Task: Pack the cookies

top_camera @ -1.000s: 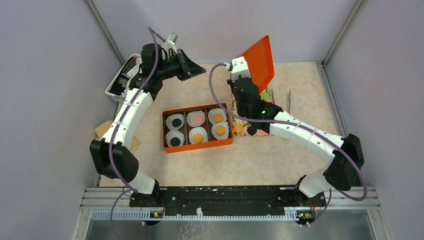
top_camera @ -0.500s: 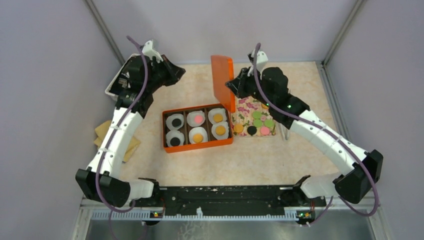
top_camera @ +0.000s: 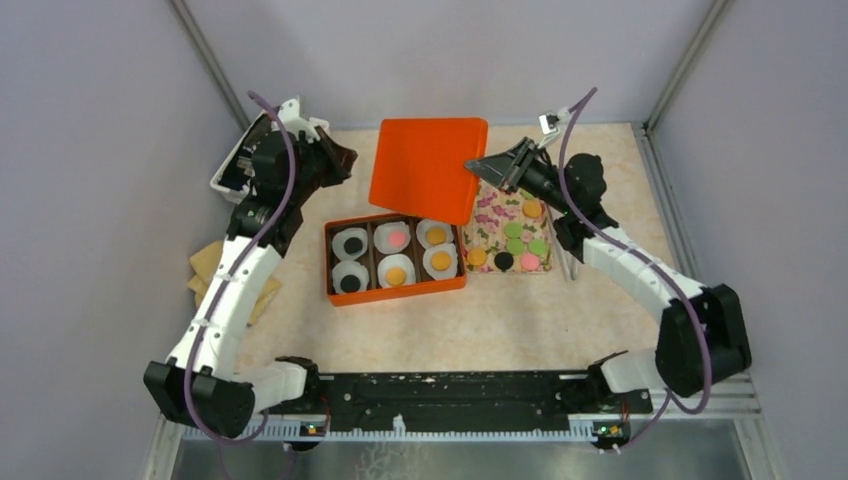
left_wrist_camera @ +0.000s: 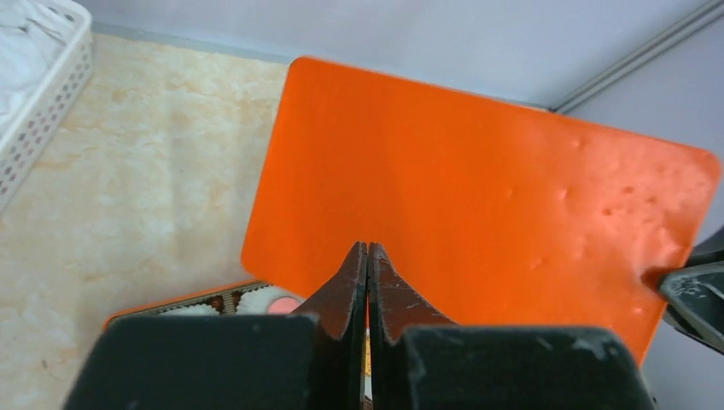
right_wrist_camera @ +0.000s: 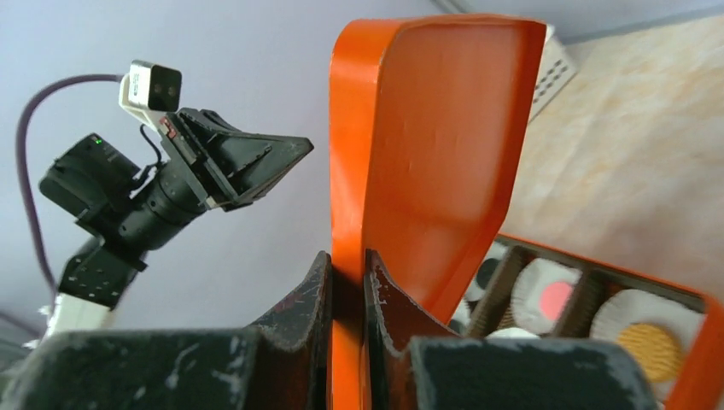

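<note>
- Right gripper (top_camera: 478,163) was clenched on the right edge of the flat orange plastic lid (top_camera: 428,170), with the rim pinched between both fingers (right_wrist_camera: 312,290). My guess is the edge grip left the panel free to swing over the box.
- The lid hung tilted, not seated. Its near edge overlapped the back wall of the orange six-compartment plastic box (top_camera: 400,292) in the overhead view. It looked like the closing step.
- Left gripper (top_camera: 343,158) was pressed shut on nothing, near the lid's left side, probably ready to steady it or press it down.
- Small round cookies (top_camera: 396,273) sat one per white paper cup (top_camera: 397,259) in all six compartments. More lay loose on the floral-patterned sheet (top_camera: 492,215), right of the box.
</note>
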### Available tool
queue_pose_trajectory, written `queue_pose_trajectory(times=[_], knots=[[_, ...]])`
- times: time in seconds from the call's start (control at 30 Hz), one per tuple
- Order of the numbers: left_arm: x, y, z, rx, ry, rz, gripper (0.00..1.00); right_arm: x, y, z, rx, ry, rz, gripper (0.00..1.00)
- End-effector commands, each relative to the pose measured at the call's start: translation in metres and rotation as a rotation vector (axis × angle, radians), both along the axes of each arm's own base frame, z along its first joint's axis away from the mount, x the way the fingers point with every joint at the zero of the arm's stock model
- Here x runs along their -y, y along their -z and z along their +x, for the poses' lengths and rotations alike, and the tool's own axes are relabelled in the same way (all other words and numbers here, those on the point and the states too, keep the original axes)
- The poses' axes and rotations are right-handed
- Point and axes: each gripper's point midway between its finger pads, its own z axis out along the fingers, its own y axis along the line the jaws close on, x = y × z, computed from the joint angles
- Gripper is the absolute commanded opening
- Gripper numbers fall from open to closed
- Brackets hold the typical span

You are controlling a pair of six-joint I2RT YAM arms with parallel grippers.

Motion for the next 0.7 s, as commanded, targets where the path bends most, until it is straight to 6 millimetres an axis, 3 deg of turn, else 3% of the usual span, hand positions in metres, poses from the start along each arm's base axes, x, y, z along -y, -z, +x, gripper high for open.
queue_pose_trajectory(times=[0.0,0.4,0.57,0.67], knots=[[-0.018,-0.015,-0.004,0.090,-0.082,0.038,0.02,-0.016,-0.039,-0.035,0.095,-0.296,0.219,0.00],[-0.019,0.044,-0.015,-0.028,-0.092,0.033,0.00,-0.033,0.035,-0.032,-0.117,-0.591,0.361,0.00],[-0.021,0.070,-0.023,-0.080,-0.100,0.048,0.00,-0.041,0.084,-0.016,-0.224,-0.582,0.354,0.00],[-0.026,0.082,-0.026,-0.104,-0.124,0.060,0.00,-0.043,0.102,-0.012,-0.255,-0.577,0.341,0.00]])
